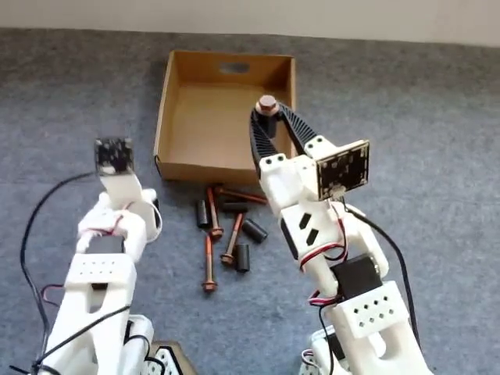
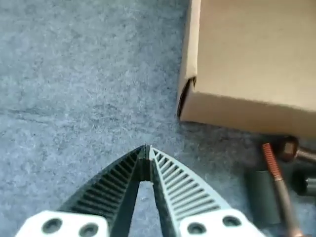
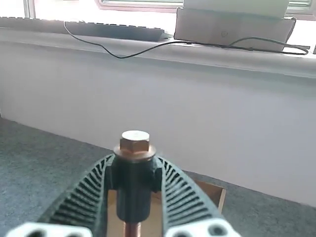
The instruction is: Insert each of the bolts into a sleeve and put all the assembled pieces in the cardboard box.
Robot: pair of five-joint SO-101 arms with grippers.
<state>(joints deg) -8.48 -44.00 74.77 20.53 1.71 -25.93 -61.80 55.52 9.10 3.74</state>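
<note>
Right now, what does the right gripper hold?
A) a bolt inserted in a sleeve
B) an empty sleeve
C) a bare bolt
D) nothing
A: the right gripper clamps a black sleeve with a bolt through it, its hex head showing above the sleeve and its shank below.

The high view looks down, cardboard box [image 1: 207,125] at 12 o'clock. The low left wrist view shares that box's corner. The right wrist view faces a wall [image 3: 222,113].
</note>
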